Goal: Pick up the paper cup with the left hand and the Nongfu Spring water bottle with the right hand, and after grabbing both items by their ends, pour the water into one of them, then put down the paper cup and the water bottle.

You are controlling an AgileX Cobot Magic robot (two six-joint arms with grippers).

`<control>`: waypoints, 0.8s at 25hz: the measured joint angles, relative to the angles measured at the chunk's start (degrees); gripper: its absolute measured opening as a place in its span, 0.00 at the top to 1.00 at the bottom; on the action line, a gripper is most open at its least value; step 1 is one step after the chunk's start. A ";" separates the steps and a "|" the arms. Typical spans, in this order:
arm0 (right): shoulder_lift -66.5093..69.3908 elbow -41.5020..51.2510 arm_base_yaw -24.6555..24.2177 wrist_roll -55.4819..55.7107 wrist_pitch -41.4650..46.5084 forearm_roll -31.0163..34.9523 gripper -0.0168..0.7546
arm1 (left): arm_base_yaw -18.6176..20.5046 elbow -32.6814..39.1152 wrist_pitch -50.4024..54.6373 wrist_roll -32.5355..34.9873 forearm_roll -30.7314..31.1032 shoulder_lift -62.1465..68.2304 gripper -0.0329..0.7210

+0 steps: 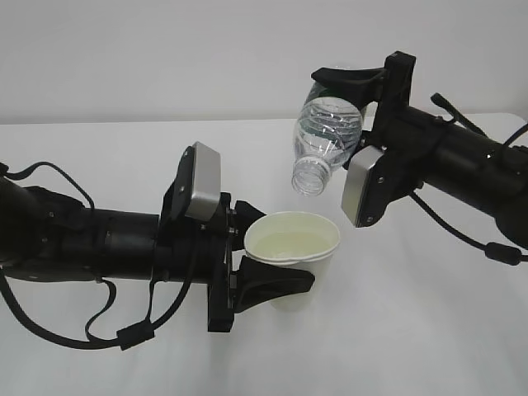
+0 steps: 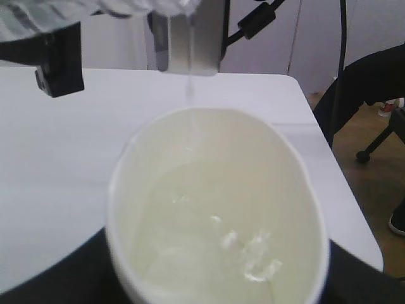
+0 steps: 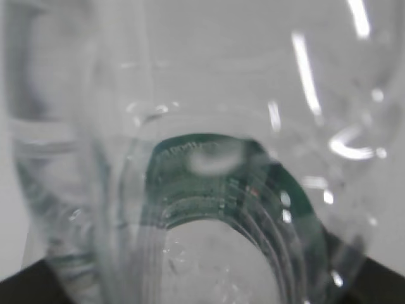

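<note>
While the white counter (image 1: 429, 346) is stretching across the whole exterior view, the two black arms are reaching in over it from either side. The left hand (image 1: 252, 268) is coming in low from the left, a grey block on top of its wrist, and its gripper is clasping the paper cup (image 1: 293, 256) around the body, one finger showing in front of the cup wall and the other behind it. The cup is being held upright at the middle of the counter, though it is hard to tell whether its base is touching the surface. The right hand (image 1: 363, 87) is reaching in higher from the right, and its gripper is clamping the Nongfu Spring water bottle (image 1: 326, 140) at its base end. The bottle is tilting steeply, its uncapped mouth pointing down and left, just above and slightly behind the cup's rim, apart from it. In the left wrist view the water (image 2: 209, 234) is pooling pale and glinting inside the cup, and a thin clear stream is falling into it from above. In the right wrist view the ribbed clear plastic and dark green label are filling the frame, blurred.
</note>
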 joint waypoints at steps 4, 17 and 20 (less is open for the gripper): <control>0.00 0.11 0.00 1.09 0.00 0.00 0.35 | 0.00 0.00 0.00 0.00 0.00 0.00 0.39; 0.00 1.91 0.00 6.55 -0.48 1.84 0.35 | 0.00 0.00 0.09 0.00 0.00 0.00 0.39; 0.00 1.91 0.00 8.83 -0.48 2.91 0.35 | 0.00 0.00 0.09 0.00 0.00 0.00 0.39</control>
